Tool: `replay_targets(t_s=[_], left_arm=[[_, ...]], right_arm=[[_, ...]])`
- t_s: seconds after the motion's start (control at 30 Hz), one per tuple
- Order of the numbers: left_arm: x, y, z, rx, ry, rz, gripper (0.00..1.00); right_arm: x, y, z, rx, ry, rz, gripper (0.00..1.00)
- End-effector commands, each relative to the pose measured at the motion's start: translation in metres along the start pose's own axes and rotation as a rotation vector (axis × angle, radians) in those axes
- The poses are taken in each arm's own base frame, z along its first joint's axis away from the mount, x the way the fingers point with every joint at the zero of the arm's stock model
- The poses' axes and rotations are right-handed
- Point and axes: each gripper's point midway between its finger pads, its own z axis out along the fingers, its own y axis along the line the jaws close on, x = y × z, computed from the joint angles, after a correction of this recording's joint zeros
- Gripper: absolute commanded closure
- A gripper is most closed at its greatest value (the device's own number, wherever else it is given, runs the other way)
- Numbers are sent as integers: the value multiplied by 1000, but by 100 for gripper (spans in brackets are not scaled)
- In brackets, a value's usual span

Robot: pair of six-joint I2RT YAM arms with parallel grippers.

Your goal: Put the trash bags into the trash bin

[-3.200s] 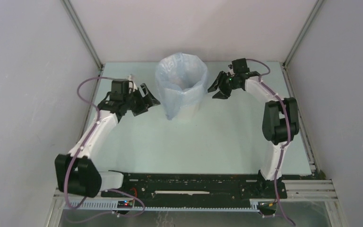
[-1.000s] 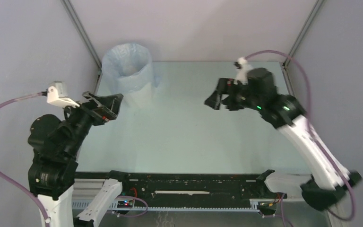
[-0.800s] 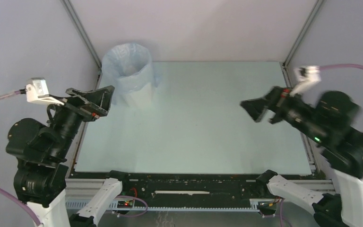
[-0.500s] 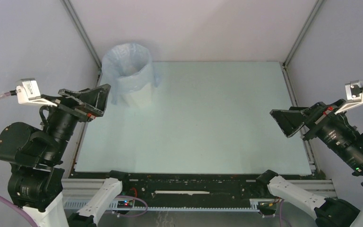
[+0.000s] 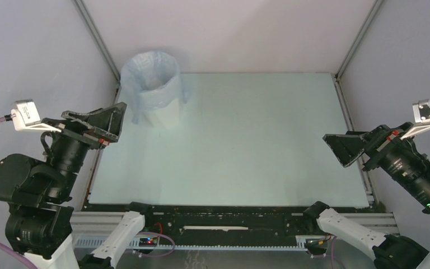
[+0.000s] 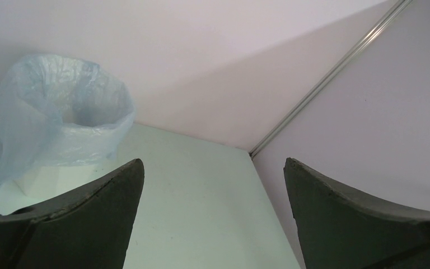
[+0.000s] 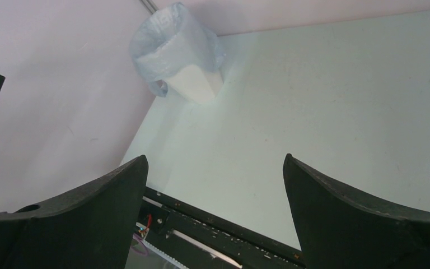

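Since the earlier views both arms had swung back from the bin to the table's side edges, and the bin had shifted from rear centre to the far left corner. The left gripper (image 5: pixel 111 120) and right gripper (image 5: pixel 336 150) each hung with jaws spread wide, holding nothing. The trash bag (image 5: pixel 150 70) lined the upright trash bin (image 5: pixel 165 116), its film folded over the rim and draped outside, on the pale green table (image 5: pixel 246 129).

You've got open counter (image 5: pixel 246 140) across the middle, right and near side. Only obstacle: trash bin (image 5: pixel 163 116), bag (image 5: pixel 145 75) draped over it, far left, close to left wall (image 5: pixel 39 56).
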Motion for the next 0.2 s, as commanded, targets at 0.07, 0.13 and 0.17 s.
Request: replay_targets(t_s=[0.07, 0.13, 0.17], left_arm=[[-6, -1, -9, -11, -20, -9, 0], [-5, -1, -10, -10, -21, -12, 0], [-5, -1, -10, -10, -17, -15, 0]], right_arm=[[4, 13, 5, -73, 20, -2, 0], [1, 9, 3, -44, 14, 7, 0], [0, 8, 4, -38, 7, 12, 0]])
